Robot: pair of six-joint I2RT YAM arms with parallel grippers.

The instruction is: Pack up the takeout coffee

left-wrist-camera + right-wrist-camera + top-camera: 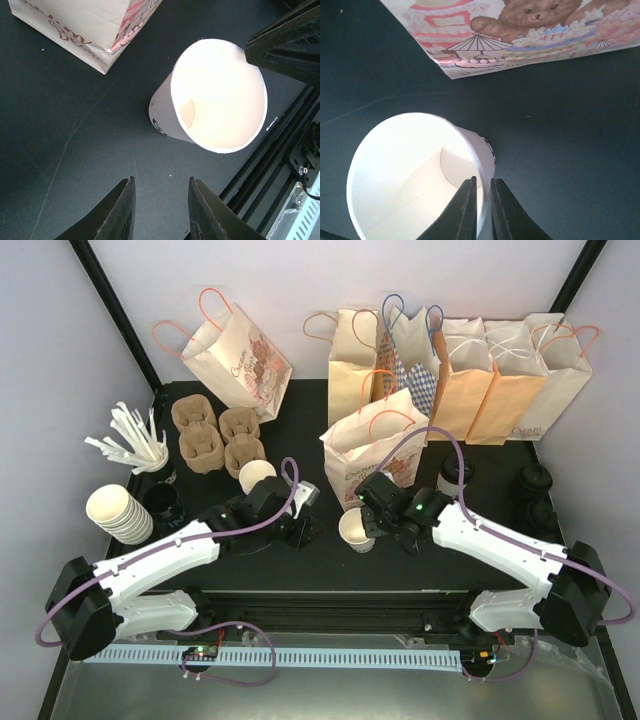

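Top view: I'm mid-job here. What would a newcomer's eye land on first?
The right gripper pinches the rim of a lidless white cup in the middle of the view, just in front of the bear-printed bag. The left gripper hangs open beside that cup, holding nothing. Behind them, a row of tall paper bags fills the far edge.
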